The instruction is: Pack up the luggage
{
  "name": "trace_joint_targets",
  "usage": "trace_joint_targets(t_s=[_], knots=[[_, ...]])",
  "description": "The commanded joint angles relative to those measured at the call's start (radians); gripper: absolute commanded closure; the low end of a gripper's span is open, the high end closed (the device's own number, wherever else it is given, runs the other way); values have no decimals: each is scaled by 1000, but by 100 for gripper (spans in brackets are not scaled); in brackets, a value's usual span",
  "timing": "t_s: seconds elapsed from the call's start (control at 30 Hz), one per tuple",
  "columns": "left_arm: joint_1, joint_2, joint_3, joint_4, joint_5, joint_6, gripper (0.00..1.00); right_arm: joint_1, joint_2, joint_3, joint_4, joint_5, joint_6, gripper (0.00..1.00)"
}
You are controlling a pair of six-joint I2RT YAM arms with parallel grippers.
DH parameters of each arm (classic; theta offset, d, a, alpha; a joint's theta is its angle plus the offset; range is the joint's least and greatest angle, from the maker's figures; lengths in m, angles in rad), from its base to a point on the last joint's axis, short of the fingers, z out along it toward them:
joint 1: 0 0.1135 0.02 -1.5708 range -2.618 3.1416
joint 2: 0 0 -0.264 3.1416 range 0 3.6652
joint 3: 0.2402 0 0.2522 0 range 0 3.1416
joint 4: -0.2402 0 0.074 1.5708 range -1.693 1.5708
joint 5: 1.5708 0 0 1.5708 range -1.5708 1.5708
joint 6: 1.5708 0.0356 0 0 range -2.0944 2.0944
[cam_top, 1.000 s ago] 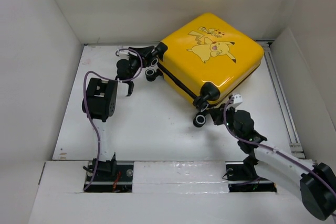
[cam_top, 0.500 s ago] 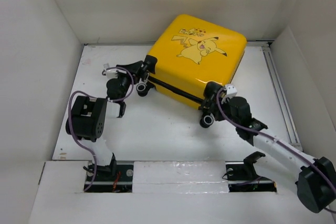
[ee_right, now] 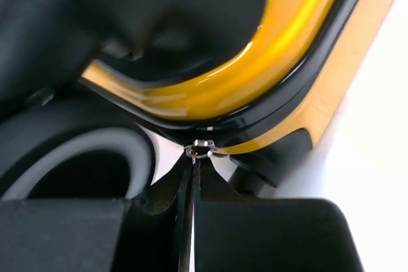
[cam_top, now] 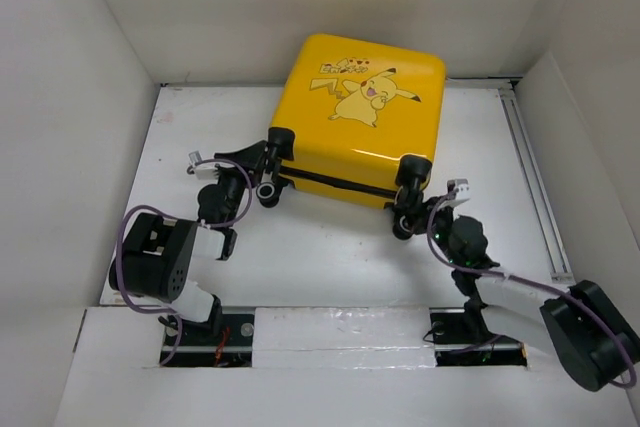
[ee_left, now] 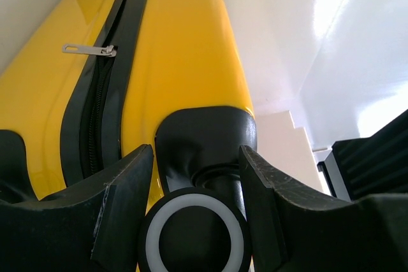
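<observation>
The luggage (cam_top: 360,122) is a yellow hard-shell case with a Pikachu print, lying closed at the back middle of the white table. My left gripper (cam_top: 262,175) is at its near-left corner. In the left wrist view its fingers (ee_left: 127,183) straddle the black-and-white caster wheel (ee_left: 194,237), pressed against it on both sides. My right gripper (cam_top: 415,212) is at the near-right caster. In the right wrist view it (ee_right: 193,173) is shut on a thin silver zipper pull (ee_right: 199,150) on the black zipper band (ee_right: 299,87). A second zipper pull (ee_left: 89,50) lies on the band.
White walls close in the table (cam_top: 300,247) on the left, back and right. A metal rail (cam_top: 535,177) runs along the right side. The arm bases are bolted at the near edge.
The luggage has turned counterclockwise and slid left, so its wheeled edge now faces me almost squarely. Both grippers have stayed at their casters and moved with it.
</observation>
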Motion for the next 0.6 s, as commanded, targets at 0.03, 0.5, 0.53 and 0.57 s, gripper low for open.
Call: trace_joint_targets(t_s=[0.03, 0.5, 0.53, 0.57], knots=[[-79, 8, -54, 143, 213, 54, 100, 258, -123, -72, 406, 238, -98, 100], [-263, 50, 160, 156, 136, -69, 100, 723, 392, 275, 671, 846, -709, 100], [-263, 39, 170, 115, 136, -49, 100, 748, 503, 310, 681, 882, -775, 100], [-275, 27, 170, 101, 127, -38, 100, 765, 541, 330, 717, 900, -788, 100]])
